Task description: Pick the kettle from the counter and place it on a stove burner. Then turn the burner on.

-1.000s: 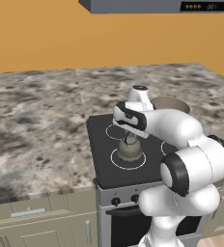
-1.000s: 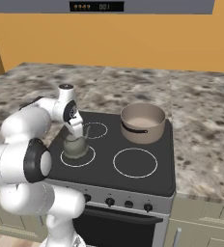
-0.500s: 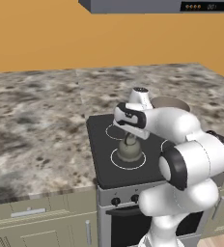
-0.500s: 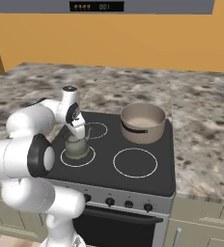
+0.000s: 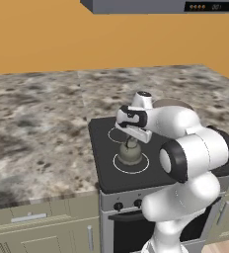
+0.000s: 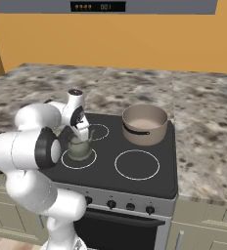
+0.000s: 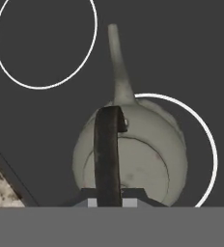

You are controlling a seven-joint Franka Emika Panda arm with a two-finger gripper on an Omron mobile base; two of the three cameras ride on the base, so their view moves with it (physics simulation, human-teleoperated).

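Note:
The small grey-green kettle [image 5: 130, 154] [image 6: 79, 150] [image 7: 147, 149] stands upright inside the large white ring of the front-left stove burner [image 5: 146, 165] [image 6: 93, 161] [image 7: 213, 154]. Its spout points toward the back of the cooktop. My gripper [image 5: 132, 139] [image 6: 81, 134] [image 7: 109, 202] hangs straight over it. In the hand view the dark arched handle [image 7: 107, 149] runs down between my fingertips, which hug it on both sides. The speckled stone counter [image 5: 37, 128] [image 6: 208, 122] lies on both sides of the stove.
A larger tan pot [image 6: 145, 124] sits on the back-right burner. The smaller white circle [image 6: 100, 132] [image 7: 46, 43] lies just behind the kettle, and the front-right ring [image 6: 136, 164] is bare. A row of knobs [image 5: 119, 206] [image 6: 110, 204] lines the stove's front panel.
Almost nothing differs. The kettle stays on the front-left ring with my hand over its handle, and the arm has shifted only slightly.

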